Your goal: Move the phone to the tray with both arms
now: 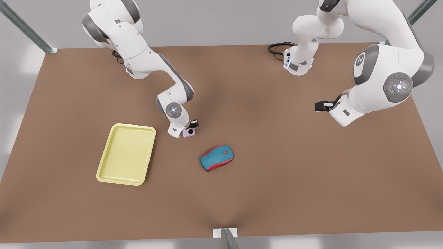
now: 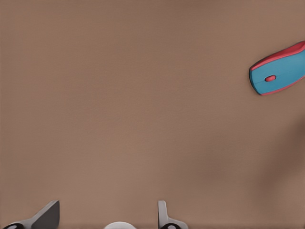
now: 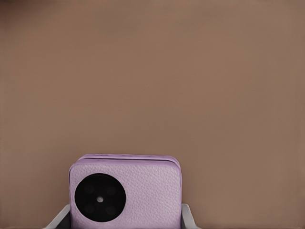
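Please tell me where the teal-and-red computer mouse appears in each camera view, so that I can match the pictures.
Front view: the teal-and-red computer mouse lies on the brown table near the middle, to the front view's right of the pale yellow rectangular tray.
Left wrist view: the mouse is at the picture's edge, partly cut off.
Right wrist view: the mouse is not in this picture.
Shared landmark: the brown table surface.

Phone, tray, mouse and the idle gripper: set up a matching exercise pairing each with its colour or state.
Things:
1. phone
2. tray
3. mouse
4. left gripper

States:
A. teal and red, lying alone on the table
B. pale yellow, nothing in it
C. open, hovering over bare table
D. pale pink, between the right gripper fingers

Pairs: 1-D, 2-B, 3-A, 4-C
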Robot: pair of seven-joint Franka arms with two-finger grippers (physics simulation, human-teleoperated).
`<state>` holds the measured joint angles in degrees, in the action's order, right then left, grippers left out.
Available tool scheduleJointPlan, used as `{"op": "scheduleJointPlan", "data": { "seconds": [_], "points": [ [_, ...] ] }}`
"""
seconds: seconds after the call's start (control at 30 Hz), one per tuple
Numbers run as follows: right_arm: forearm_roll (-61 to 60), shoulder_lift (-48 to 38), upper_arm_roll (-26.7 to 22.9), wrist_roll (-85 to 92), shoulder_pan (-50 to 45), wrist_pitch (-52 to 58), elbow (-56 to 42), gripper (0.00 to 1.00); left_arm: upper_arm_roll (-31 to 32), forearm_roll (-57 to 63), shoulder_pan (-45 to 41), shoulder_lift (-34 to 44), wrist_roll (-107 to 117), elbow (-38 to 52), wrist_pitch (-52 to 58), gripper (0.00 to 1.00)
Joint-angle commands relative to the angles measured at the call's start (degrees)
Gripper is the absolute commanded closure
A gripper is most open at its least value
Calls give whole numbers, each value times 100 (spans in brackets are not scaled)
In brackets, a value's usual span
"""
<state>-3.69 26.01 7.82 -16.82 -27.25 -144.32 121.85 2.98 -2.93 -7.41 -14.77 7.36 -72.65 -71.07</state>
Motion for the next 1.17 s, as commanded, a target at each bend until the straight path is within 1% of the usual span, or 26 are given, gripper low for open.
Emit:
{"op": "scheduleJointPlan", "data": {
  "seconds": [0.0,0.03,0.07,0.1,0.2,0.27,0.33,0.37,0.4,0.43,0.5,0.53,0.6,0.67,0.7,0.73,0.77,0.83,0.87,0.9,0.93,0.97,1.07,1.13],
  "points": [
    [18,-157,-113,363,70,246,-21,24,1,2,3,1,72,5,-4,0],
    [18,-350,-385,381,79,281,-29,24,1,2,3,1,63,-3,-4,0],
    [18,-535,-736,644,88,544,-38,24,1,20,-6,-17,63,-3,-4,0],
    [18,-676,-957,1030,254,755,-21,23,1,20,3,-34,63,-3,-4,0],
    [18,-702,-966,1857,1371,774,76,23,1,20,3,-70,72,-3,-4,0],
    [27,-615,-1028,2323,1749,694,217,23,1,20,3,-70,72,-3,-4,0],
    [18,-333,-1028,2350,1819,457,331,23,1,29,3,-70,72,5,-4,0],
    [27,-202,-1028,2472,1925,299,331,20,1,29,3,-70,72,5,-4,0],
    [18,-78,-1028,2675,2057,124,348,7,1,29,3,-70,72,14,-4,0],
    [18,-34,-1028,2684,2092,97,340,0,1,38,3,-70,72,14,-4,0],
    [18,-105,-1036,2886,2356,193,217,0,1,38,3,-70,72,14,-13,0],
    [18,-271,-1045,2877,2356,343,112,0,-7,46,3,-70,72,14,-12,0],
    [18,-596,-1151,2860,2364,746,-47,0,-8,46,-6,-70,72,14,-4,0],
    [18,-1142,-1379,2816,2364,2846,-1469,0,-8,55,3,-70,64,14,-4,0],
    [18,-1177,-1388,2798,2356,3954,-2401,0,-8,73,3,-61,72,5,5,0],
    [18,-1291,-1379,2763,2294,4368,-2807,0,-16,108,3,-61,72,5,5,0],
    [62,-1537,-1353,2667,2268,4438,-2807,0,-34,117,3,-52,72,14,5,0],
    [159,-2038,-1177,2332,2259,5000,-2780,0,-25,205,3,18,72,40,75,0],
    [159,-2363,-1001,2297,2259,5194,-2561,0,-8,205,3,27,72,40,181,0],
    [159,-2679,-993,2288,2259,5133,-2166,0,-8,187,3,36,64,67,391,0],
    [159,-2777,-984,2262,2259,5177,-2077,0,-7,196,-6,378,11,-108,374,0],
    [150,-2741,-993,2262,2268,5186,-2130,0,-25,143,3,528,-16,-232,365,0],
    [132,-2337,-984,2288,2268,5221,-2833,0,-34,161,-32,519,-16,-311,216,0],
    [132,-2337,-993,2271,2268,5388,-2824,0,-34,169,-76,493,-16,-311,216,0]
  ]
}}
